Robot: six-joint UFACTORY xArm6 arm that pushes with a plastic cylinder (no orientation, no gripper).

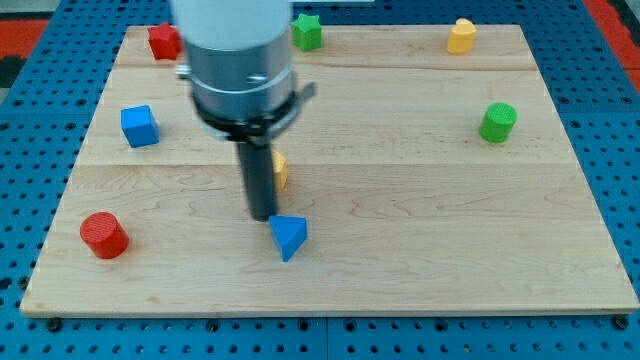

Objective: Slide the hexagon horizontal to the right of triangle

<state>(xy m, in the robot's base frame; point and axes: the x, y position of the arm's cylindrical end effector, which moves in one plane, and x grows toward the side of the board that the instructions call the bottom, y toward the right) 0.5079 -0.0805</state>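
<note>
One yellow block (281, 170), likely the hexagon though half hidden, peeks out from behind the dark rod on the table (420, 260). The arm has no hand to open or close, only the rod. The tip (263, 216) sits just to the upper left of the blue triangle (289, 237), very near it; touching or not is hard to tell. The yellow block lies above the tip, a bit toward the view's right. It has to end up level with the triangle on its right side. So the tip probably needs to get above and left of the yellow block first.
</note>
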